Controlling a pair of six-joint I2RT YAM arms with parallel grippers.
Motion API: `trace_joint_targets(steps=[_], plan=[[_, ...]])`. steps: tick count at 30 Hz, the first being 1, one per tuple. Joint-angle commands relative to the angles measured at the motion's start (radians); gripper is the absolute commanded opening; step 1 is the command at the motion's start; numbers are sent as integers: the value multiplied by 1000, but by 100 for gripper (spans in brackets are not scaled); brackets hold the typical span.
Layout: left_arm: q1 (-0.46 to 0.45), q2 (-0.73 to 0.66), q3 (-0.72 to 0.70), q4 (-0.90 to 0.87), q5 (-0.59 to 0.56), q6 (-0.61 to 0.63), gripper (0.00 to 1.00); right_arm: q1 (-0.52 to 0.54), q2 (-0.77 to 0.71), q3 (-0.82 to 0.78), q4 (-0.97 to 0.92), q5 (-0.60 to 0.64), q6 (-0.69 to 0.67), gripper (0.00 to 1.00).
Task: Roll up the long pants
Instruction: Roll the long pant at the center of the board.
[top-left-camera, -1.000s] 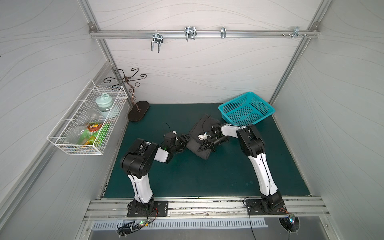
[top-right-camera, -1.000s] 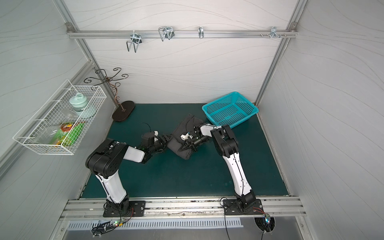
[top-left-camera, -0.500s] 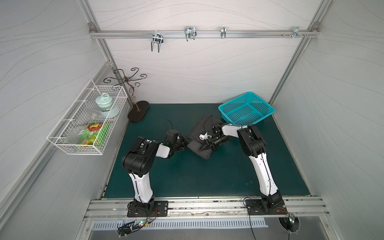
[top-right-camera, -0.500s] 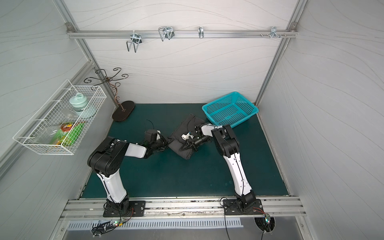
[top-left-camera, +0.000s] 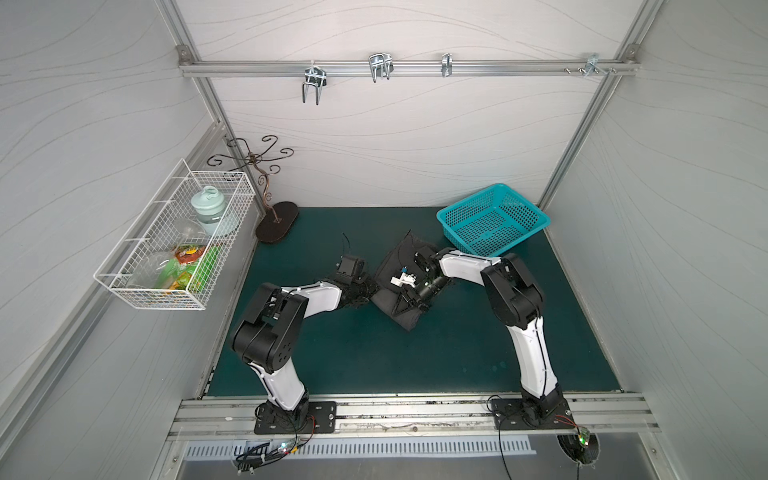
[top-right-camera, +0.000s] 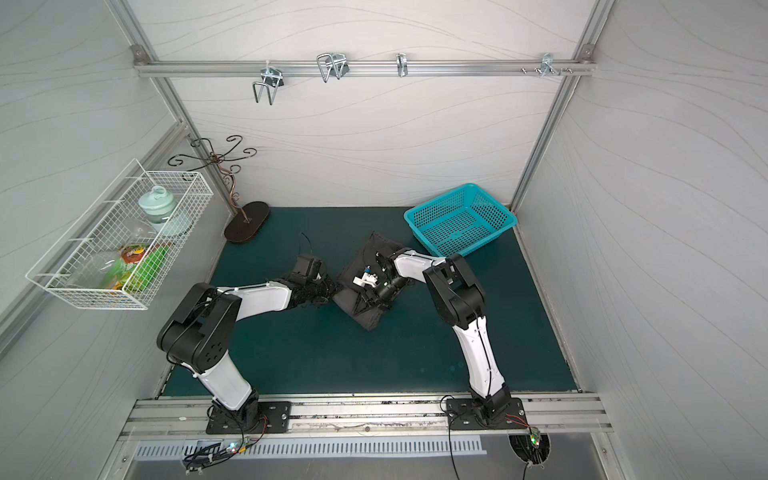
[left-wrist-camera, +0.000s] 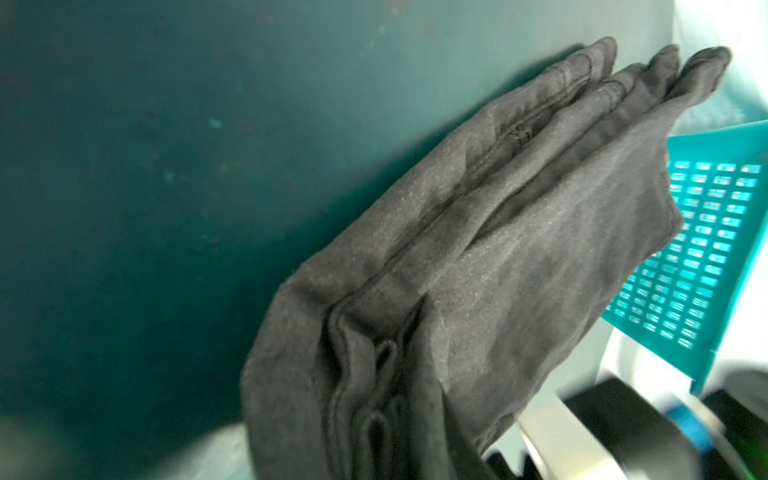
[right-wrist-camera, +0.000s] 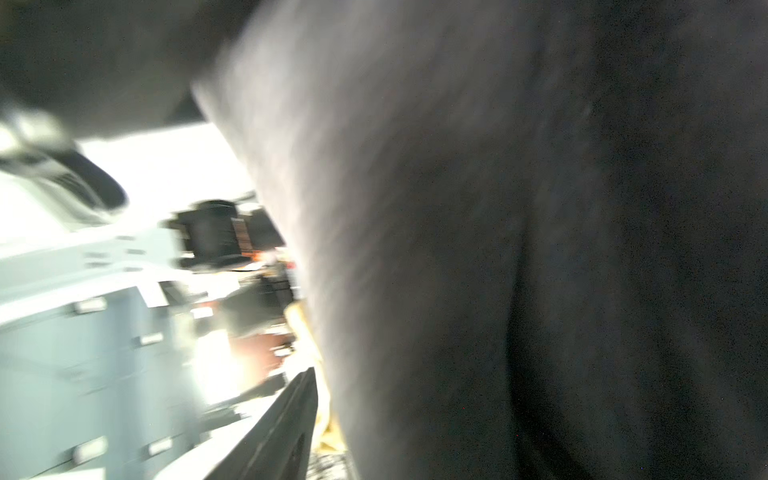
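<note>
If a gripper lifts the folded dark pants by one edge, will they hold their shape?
Probably not: the long pants show loose stacked folds, so the layers would likely sag and unfold. Pushed across the green mat, the cloth would likely bunch rather than slide whole.

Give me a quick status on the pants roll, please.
Left gripper at edge of the long pants, right gripper on top; jaws unreadable. Pants bundled compactly on mat. Teal basket close beside far end.

Left gripper (top-left-camera: 369, 292) has reached the long pants (top-left-camera: 409, 319).
</note>
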Motion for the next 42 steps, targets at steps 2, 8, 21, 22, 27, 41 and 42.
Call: trace_joint_targets(steps=[2,8,21,22,27,41,42], plan=[[25,-8,51,-122,-215,23,0,49,-143,-113,-132,454,44,67],[3,26,104,-166,-231,10,0,177,-373,-249,2,784,35,70],[-22,84,160,-190,-184,7,0,496,-423,-242,209,1280,-135,74],[-22,82,157,-192,-181,10,0,510,-406,-240,236,1303,-160,74],[-23,71,137,-195,-169,10,0,537,-316,-246,358,1412,-254,76],[-22,17,80,-216,-149,16,0,508,-116,-177,438,1478,-329,85],[-22,15,73,-215,-147,14,0,502,-105,-169,438,1480,-331,85]])
